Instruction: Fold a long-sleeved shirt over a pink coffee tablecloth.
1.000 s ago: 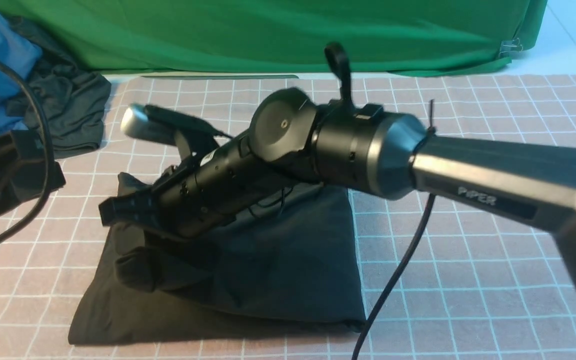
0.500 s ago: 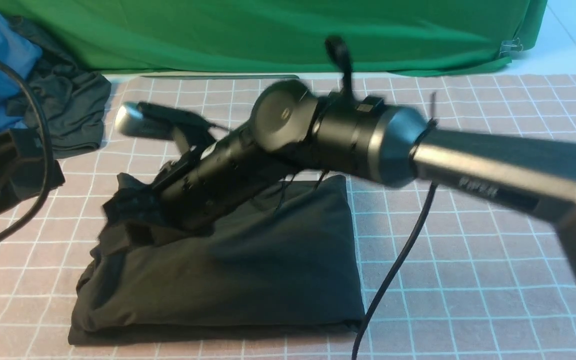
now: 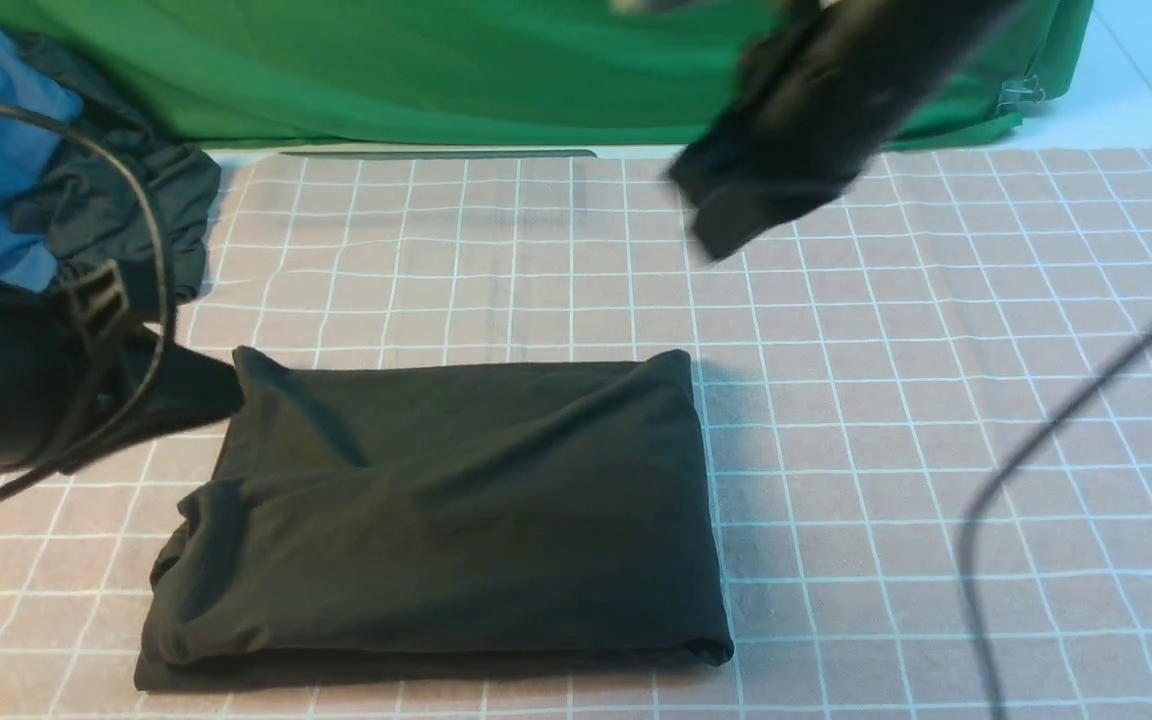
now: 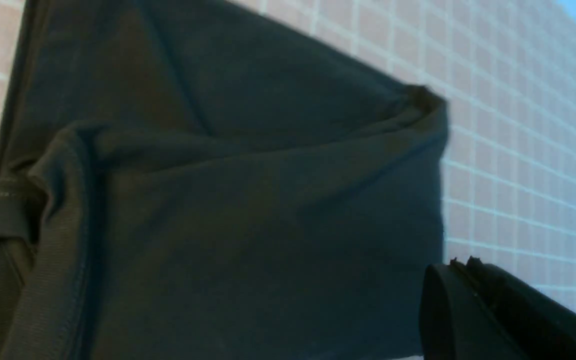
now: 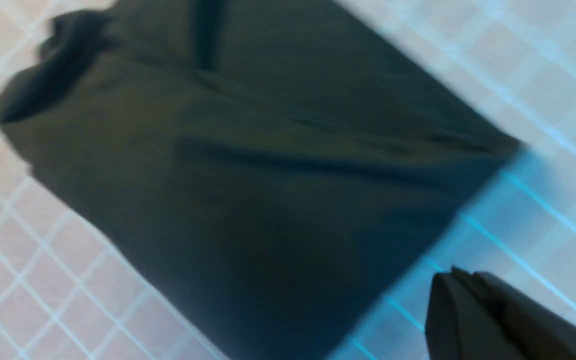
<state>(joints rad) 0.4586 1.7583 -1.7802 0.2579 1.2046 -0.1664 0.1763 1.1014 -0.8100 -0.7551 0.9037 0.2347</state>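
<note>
1. The long-sleeved shirt (image 3: 441, 505) lies folded into a compact dark rectangle at lower centre of the front view, resting on the pink coffee tablecloth (image 3: 936, 400).
2. The left gripper (image 3: 191, 385) sits at the left edge of the front view, its tip touching the shirt's upper left corner; it is closed.
3. The right gripper (image 3: 736, 215) is a blurred dark shape at upper right, well apart from the shirt; its opening cannot be told.
4. A green backdrop cloth (image 3: 436, 70) spans the top of the frame.
</note>
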